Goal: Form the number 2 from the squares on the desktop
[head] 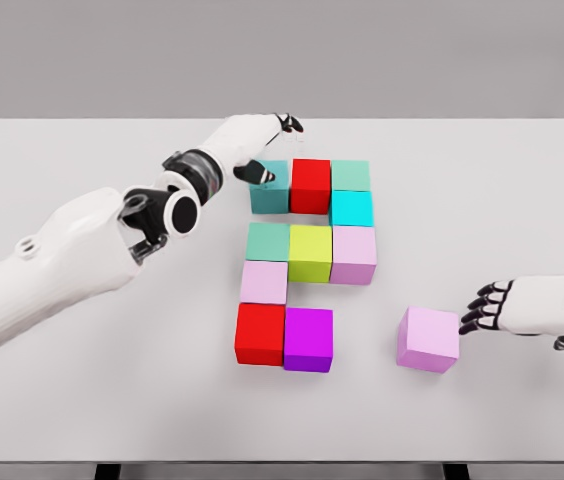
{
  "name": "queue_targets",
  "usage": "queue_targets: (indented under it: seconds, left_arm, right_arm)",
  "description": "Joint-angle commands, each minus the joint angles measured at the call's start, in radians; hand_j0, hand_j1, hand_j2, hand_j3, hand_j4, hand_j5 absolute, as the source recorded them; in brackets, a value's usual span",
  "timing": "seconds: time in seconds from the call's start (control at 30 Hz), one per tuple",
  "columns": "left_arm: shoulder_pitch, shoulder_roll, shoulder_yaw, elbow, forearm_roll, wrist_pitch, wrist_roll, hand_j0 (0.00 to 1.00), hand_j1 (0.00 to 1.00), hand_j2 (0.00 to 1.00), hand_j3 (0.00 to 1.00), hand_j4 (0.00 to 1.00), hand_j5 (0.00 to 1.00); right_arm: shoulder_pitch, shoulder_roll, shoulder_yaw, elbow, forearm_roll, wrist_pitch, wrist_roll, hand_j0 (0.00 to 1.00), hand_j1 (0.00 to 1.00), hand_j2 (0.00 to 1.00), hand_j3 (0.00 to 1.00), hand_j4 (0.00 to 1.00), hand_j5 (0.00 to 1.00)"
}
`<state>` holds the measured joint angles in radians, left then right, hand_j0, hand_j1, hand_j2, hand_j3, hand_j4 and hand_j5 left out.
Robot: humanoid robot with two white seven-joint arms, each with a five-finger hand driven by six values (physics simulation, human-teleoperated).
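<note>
Coloured cubes form a partial figure on the white table [82, 400]. The top row holds a teal cube [270, 190], a red cube [310, 186] and a green cube [350, 175], with a cyan cube [351, 208] under the green one. Below lie a green, a yellow [310, 252] and a pink cube [354, 254], then a pale pink cube [264, 282], then a red [260, 334] and a magenta cube [308, 340]. A loose pink cube [428, 339] sits apart at the right. My left hand [262, 150] hovers at the teal cube's left, fingers relaxed. My right hand [484, 308] rests open, fingertips close to the loose pink cube's right side.
The table's far edge runs behind the cubes and its front edge lies near the bottom of the picture. My left forearm [72, 260] crosses the table's left half.
</note>
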<state>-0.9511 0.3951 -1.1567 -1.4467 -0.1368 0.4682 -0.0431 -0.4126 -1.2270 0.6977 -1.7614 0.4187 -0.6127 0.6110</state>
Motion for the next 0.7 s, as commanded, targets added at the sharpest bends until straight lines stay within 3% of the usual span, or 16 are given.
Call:
queue_targets:
  seconds: [0.0, 0.13, 0.2, 0.3, 0.33, 0.4, 0.47, 0.53, 0.67]
  left_arm:
    - [-0.002, 0.008, 0.011, -0.003, -0.004, 0.0, 0.0, 0.97, 0.97, 0.97, 0.97, 0.97, 0.97]
    - [-0.063, 0.076, 0.014, -0.003, 0.008, -0.01, 0.0, 1.0, 1.0, 1.0, 1.0, 1.0, 1.0]
    - [-0.068, 0.162, 0.005, 0.0, 0.017, -0.014, 0.0, 1.0, 1.0, 1.0, 1.0, 1.0, 1.0]
    - [-0.068, 0.18, 0.002, 0.009, 0.022, -0.037, -0.015, 1.0, 1.0, 1.0, 1.0, 1.0, 1.0]
    - [-0.069, 0.177, 0.002, 0.008, 0.022, -0.039, -0.047, 1.0, 1.0, 1.0, 1.0, 1.0, 1.0]
    - [-0.084, 0.163, 0.005, 0.011, 0.031, -0.039, -0.245, 1.0, 1.0, 1.0, 1.0, 1.0, 1.0]
    - [-0.1, 0.154, 0.008, 0.011, 0.046, -0.037, -0.379, 1.0, 1.0, 1.0, 1.0, 1.0, 1.0]
    - [-0.103, 0.143, 0.008, 0.034, 0.046, -0.033, -0.422, 1.0, 1.0, 1.0, 1.0, 1.0, 1.0]
    - [-0.12, 0.102, 0.008, 0.149, 0.042, -0.034, -0.428, 1.0, 1.0, 1.0, 1.0, 1.0, 1.0]
  right_arm:
    - [0.0, 0.02, 0.011, -0.001, -0.003, 0.002, 0.0, 1.0, 1.0, 1.0, 1.0, 1.0, 1.0]
    - [-0.005, 0.038, 0.029, -0.003, -0.003, 0.002, 0.0, 1.0, 1.0, 1.0, 1.0, 1.0, 1.0]
    - [-0.008, 0.047, 0.031, -0.003, -0.003, 0.002, 0.0, 1.0, 1.0, 1.0, 1.0, 1.0, 1.0]
    - [-0.011, 0.05, 0.031, -0.004, -0.003, 0.002, 0.0, 1.0, 1.0, 1.0, 1.0, 1.0, 1.0]
    - [-0.014, 0.055, 0.031, -0.004, -0.005, 0.002, 0.0, 1.0, 1.0, 1.0, 1.0, 1.0, 1.0]
    - [-0.015, 0.067, 0.037, -0.004, -0.005, 0.002, 0.0, 1.0, 1.0, 1.0, 1.0, 1.0, 1.0]
    - [-0.015, 0.08, 0.039, -0.004, -0.005, 0.002, 0.0, 1.0, 1.0, 1.0, 1.0, 1.0, 1.0]
    - [-0.02, 0.084, 0.039, -0.004, -0.005, 0.002, 0.0, 1.0, 1.0, 1.0, 1.0, 1.0, 1.0]
    - [-0.061, 0.087, 0.037, -0.003, -0.008, 0.002, 0.0, 1.0, 1.0, 1.0, 1.0, 1.0, 1.0]
